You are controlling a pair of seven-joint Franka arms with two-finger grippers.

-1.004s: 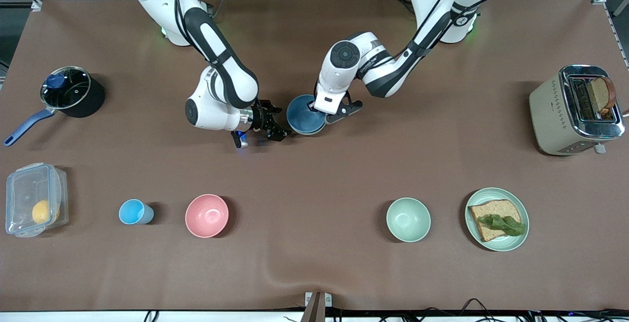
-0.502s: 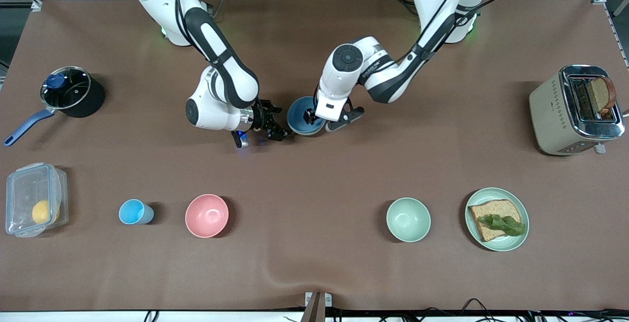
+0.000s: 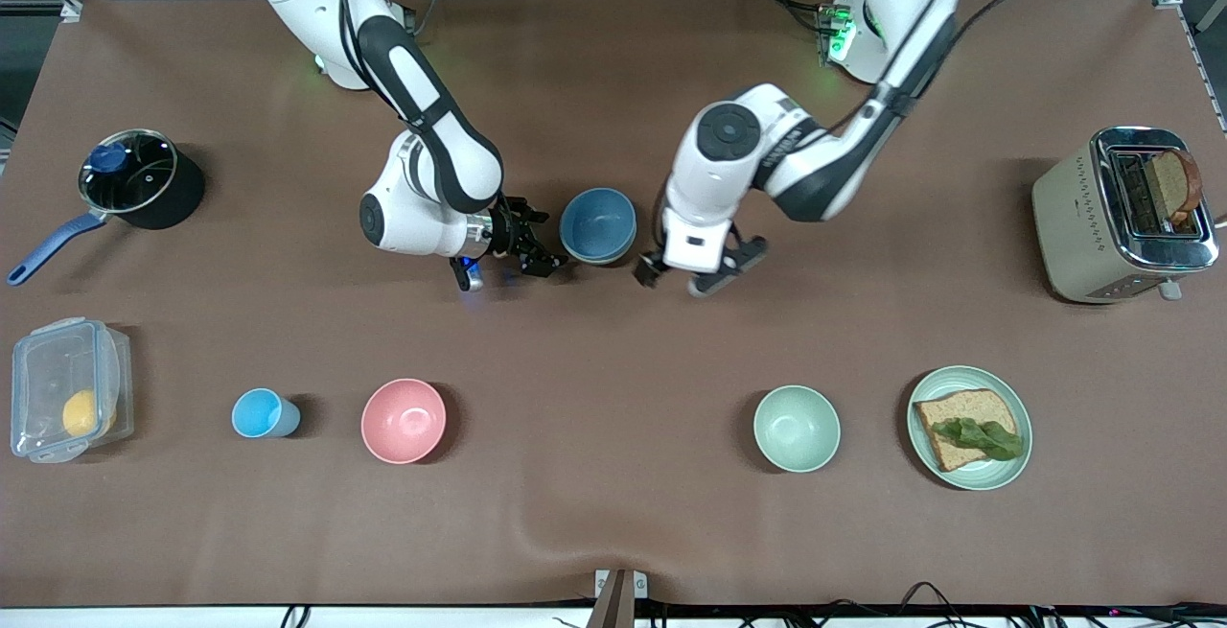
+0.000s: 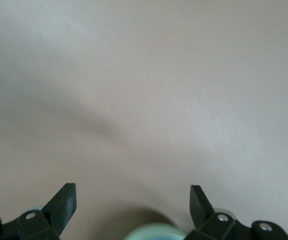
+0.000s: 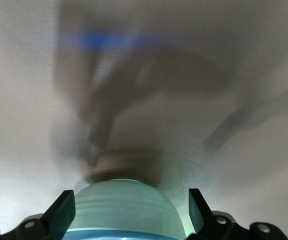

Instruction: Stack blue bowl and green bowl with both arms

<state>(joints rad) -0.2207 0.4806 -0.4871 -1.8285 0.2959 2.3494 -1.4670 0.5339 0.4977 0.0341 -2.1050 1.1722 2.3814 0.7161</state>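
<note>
The blue bowl (image 3: 597, 223) sits upright at mid-table, nested in the green bowl (image 5: 124, 210), whose pale outer wall fills the right wrist view under a blue rim (image 5: 126, 235). My right gripper (image 3: 546, 243) is open, low beside the stack toward the right arm's end, its fingers (image 5: 64, 207) spread either side of the green bowl without touching it. My left gripper (image 3: 679, 279) is open and empty, over bare table beside the stack toward the left arm's end. The left wrist view shows its gripper (image 4: 133, 192) open over the table, with a pale green rim (image 4: 154, 233) at the edge.
Along the camera-side row stand a mint-green bowl (image 3: 796, 429), a plate with bread (image 3: 997, 470), a pink bowl (image 3: 404, 420), a light-blue cup (image 3: 261, 413) and a clear container (image 3: 57, 369). A pot (image 3: 139, 177) and a toaster (image 3: 1074, 216) stand at the table's ends.
My left gripper has let go of the blue bowl and moved off it toward the left arm's end. The blue bowl now rests level in the green bowl. The right arm has barely moved.
</note>
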